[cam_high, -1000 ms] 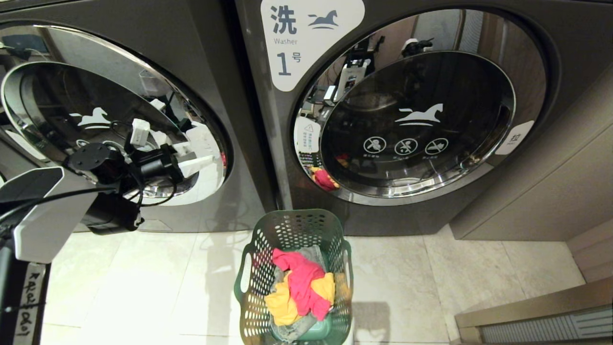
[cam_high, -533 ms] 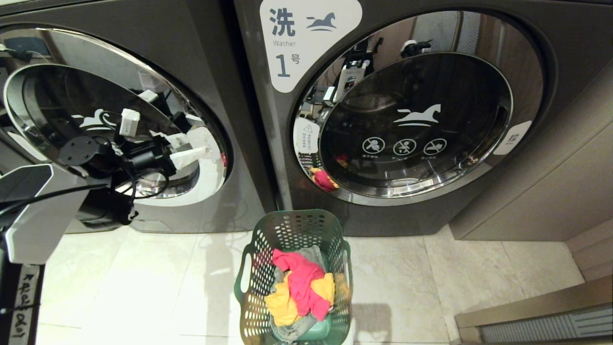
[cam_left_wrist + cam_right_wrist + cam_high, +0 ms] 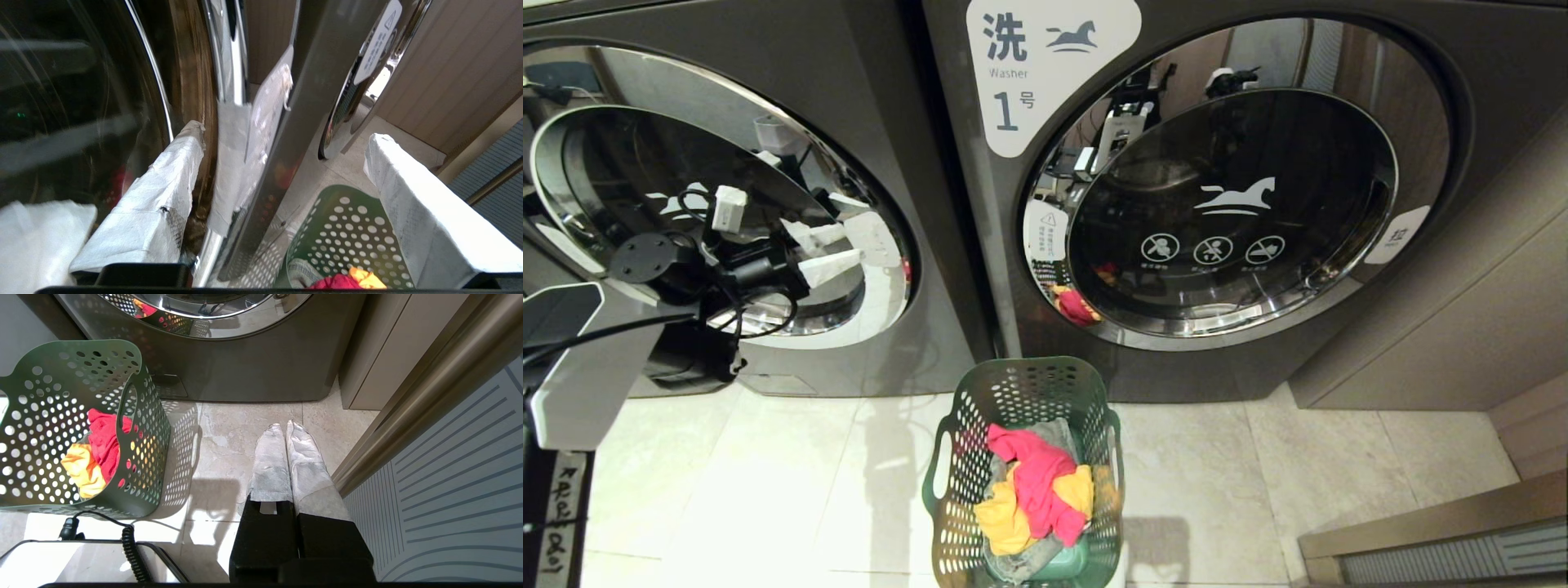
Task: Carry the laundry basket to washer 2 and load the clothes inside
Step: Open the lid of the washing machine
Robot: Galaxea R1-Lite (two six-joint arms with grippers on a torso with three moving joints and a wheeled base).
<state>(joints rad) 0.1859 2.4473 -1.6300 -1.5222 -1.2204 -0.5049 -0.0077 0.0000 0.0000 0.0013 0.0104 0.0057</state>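
Right wrist view alone shows the right end effector (image 3: pixel 282 426) closed, empty; left end effector (image 3: pixel 837 253) spread wide.

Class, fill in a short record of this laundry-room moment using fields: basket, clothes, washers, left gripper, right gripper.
basket: the laundry basket stands on the tiled floor in front of the washers, not held.
clothes: pink, yellow and grey clothes lie inside the basket.
washers: the washer labelled 1 has its door shut; the washer to its left shows no number here.
left gripper: the left gripper is open, at the right edge of the left washer's door.
right gripper: the right gripper is shut, pointing down over the floor, holding nothing.
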